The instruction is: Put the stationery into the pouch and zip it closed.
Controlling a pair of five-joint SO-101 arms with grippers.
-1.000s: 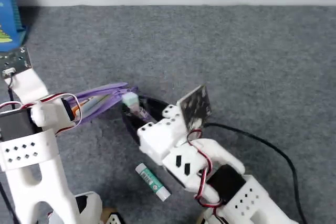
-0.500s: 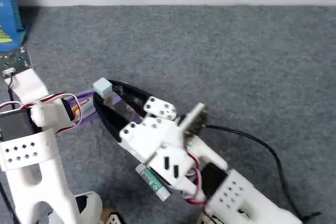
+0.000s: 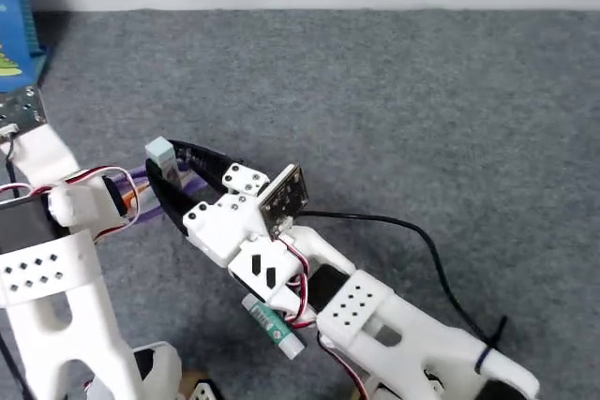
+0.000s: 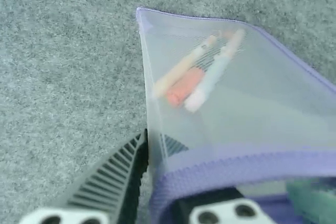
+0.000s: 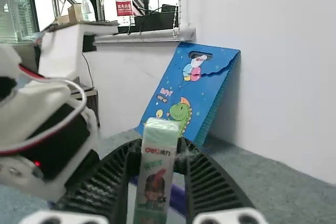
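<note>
Purple-edged pouch [image 4: 236, 108], with pens [image 4: 184, 82] inside, is clamped in your left jaws. Your right jaws squeeze the green eraser [image 5: 155, 177], near the pouch. The glue stick [image 3: 272, 325] lies on the grey counter [image 3: 422, 100].

High view: looking steeply down over the grey table [image 3: 450, 91] from a fixed point above, at mid range. Left wrist view: pointing down at the table, very close to the pouch [image 4: 226, 103]. Right wrist view: facing level toward the wall [image 5: 273, 51], close behind the eraser [image 5: 155, 177]; sharing with the high view the eraser and, at the high frame's upper left, the blue folder [image 5: 194, 93].
</note>
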